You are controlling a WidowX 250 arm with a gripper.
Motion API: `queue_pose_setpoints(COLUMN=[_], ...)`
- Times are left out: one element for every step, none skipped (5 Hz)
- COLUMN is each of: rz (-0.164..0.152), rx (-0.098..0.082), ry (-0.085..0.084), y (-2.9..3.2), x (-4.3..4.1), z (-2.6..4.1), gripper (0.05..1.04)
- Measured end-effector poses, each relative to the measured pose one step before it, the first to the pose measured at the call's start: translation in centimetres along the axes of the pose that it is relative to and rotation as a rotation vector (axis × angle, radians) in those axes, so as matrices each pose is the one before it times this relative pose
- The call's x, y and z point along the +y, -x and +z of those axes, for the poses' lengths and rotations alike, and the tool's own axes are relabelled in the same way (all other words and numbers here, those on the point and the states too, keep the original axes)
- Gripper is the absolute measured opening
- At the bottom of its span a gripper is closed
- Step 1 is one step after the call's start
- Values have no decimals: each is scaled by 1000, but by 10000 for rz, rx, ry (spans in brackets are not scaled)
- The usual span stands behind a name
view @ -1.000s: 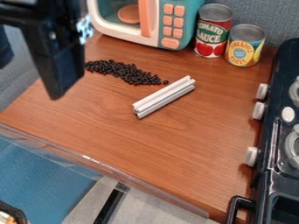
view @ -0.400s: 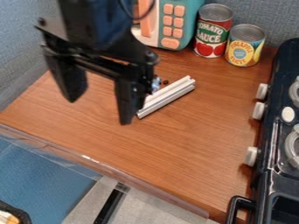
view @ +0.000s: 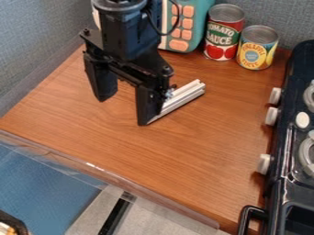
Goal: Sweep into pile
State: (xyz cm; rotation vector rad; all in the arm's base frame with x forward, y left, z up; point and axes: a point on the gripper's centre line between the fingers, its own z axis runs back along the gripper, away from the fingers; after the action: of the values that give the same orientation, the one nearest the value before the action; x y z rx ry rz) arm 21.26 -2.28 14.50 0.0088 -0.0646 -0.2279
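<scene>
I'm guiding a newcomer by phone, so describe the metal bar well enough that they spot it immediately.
Find the dark stove on the right, then look left across the brown wooden counter. The bar lies there at a slant, partly behind the black gripper. It is pale, straight and grooved, unlike the upright round cans behind it.

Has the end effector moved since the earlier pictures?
Yes, the end effector has moved rightward in the view, closer to the black stove.

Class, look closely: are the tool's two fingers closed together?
No, the tool has its fingers apart, with the brown counter visible between them.
</scene>
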Motion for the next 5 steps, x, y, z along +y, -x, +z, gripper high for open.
queue_pose_setpoints(rz=[-469,-556,-255,-111,23], rx=[-130,-521,152,69,1], ry=[47,-55,-303,-1,125], y=[-1488,-1448,-1009,-1829,-1506], x=[323,241,785,951,897], z=[-1669,-947,-1488,-643,-605], gripper=[1000,1000,1000,1000,1001])
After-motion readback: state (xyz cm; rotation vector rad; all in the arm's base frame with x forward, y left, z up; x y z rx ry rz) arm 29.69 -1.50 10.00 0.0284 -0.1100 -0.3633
